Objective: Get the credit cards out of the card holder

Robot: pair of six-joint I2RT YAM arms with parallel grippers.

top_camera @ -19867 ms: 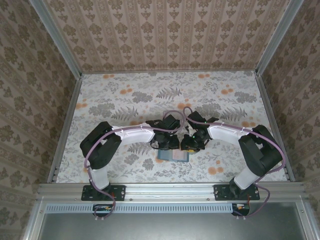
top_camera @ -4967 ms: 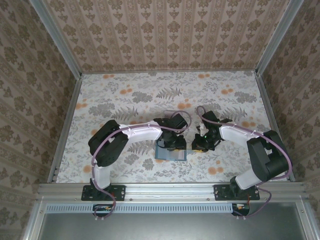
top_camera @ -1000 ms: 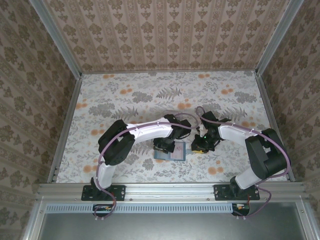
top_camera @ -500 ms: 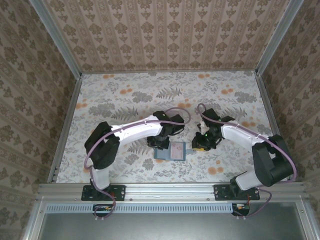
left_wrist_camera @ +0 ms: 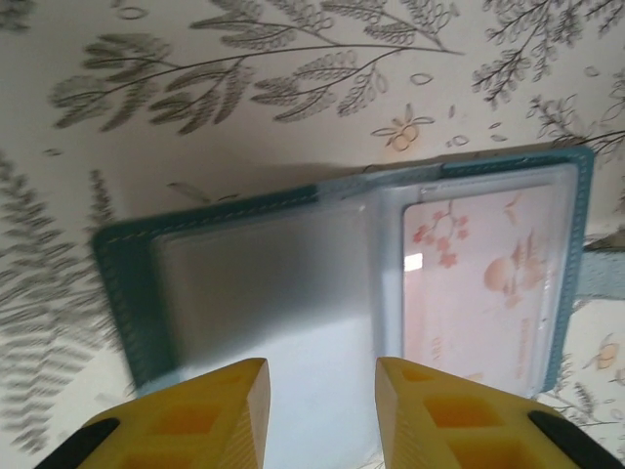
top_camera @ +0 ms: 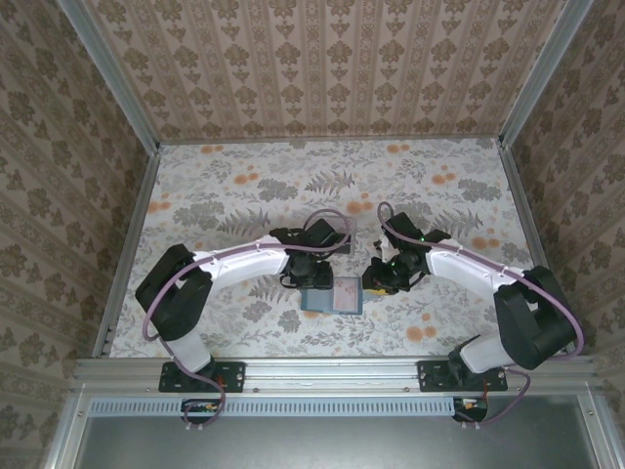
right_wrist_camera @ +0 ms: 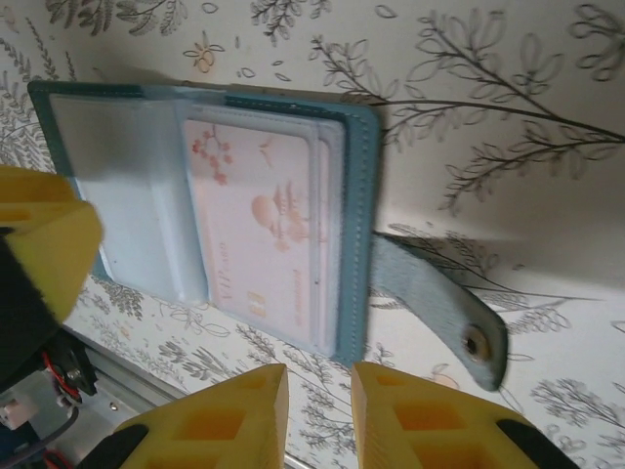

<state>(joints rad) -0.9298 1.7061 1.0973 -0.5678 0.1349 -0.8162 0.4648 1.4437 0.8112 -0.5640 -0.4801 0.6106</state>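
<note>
The teal card holder [top_camera: 320, 299] lies open and flat on the floral table. In the left wrist view its [left_wrist_camera: 264, 274] left pane is a clear, empty-looking sleeve. The right pane holds a pale pink credit card [left_wrist_camera: 488, 283] with blossom print. The right wrist view shows the same card [right_wrist_camera: 259, 220] under clear plastic, with layered edges beside it, inside the holder's teal border [right_wrist_camera: 356, 195]. My left gripper [left_wrist_camera: 320, 376] hovers open over the left pane, nothing between its fingers. My right gripper [right_wrist_camera: 319, 376] stands slightly open just off the holder's strap-side edge, holding nothing.
The holder's strap with a metal snap [right_wrist_camera: 439, 308] lies flat on the table beside the right gripper. A yellow finger of the left gripper [right_wrist_camera: 39, 244] shows at the holder's far side. The metal rail [top_camera: 332, 371] runs close along the near edge.
The left arm swung its elbow out to the left and its jaws widened over the holder. The right gripper rose slightly. The holder stayed open and flat.
</note>
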